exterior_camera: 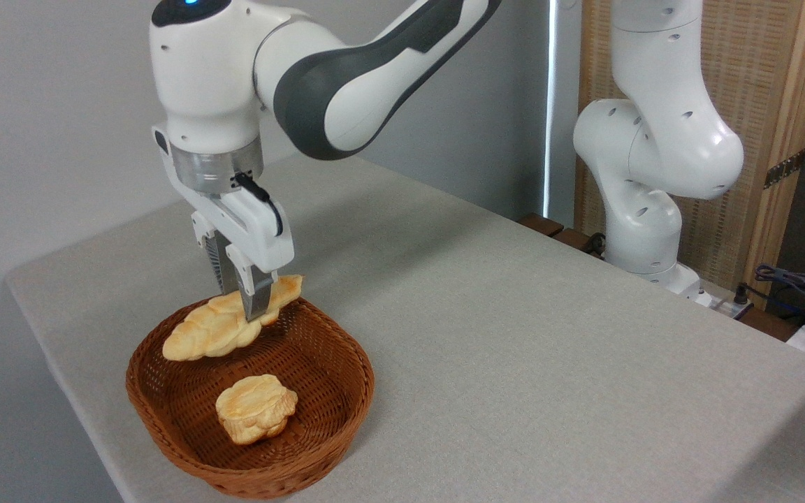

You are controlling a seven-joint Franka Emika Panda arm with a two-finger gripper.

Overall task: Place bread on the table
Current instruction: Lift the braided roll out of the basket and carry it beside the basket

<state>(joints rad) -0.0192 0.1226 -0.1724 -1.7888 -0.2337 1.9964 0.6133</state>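
Observation:
The bread [215, 331], a long braided golden loaf with tapered ends, hangs in the air above the wicker basket [332, 398], tilted with its left end lower. My gripper [247, 307] points straight down and is shut on the loaf near its right half. The table [514, 349], covered in light grey-beige cloth, stretches to the right of the basket.
A small round lumpy bun [256, 409] lies inside the basket. The arm's white base [643, 230] stands at the table's far right edge. Cables [801, 286] lie beyond the right edge. The table's left edge runs close to the basket.

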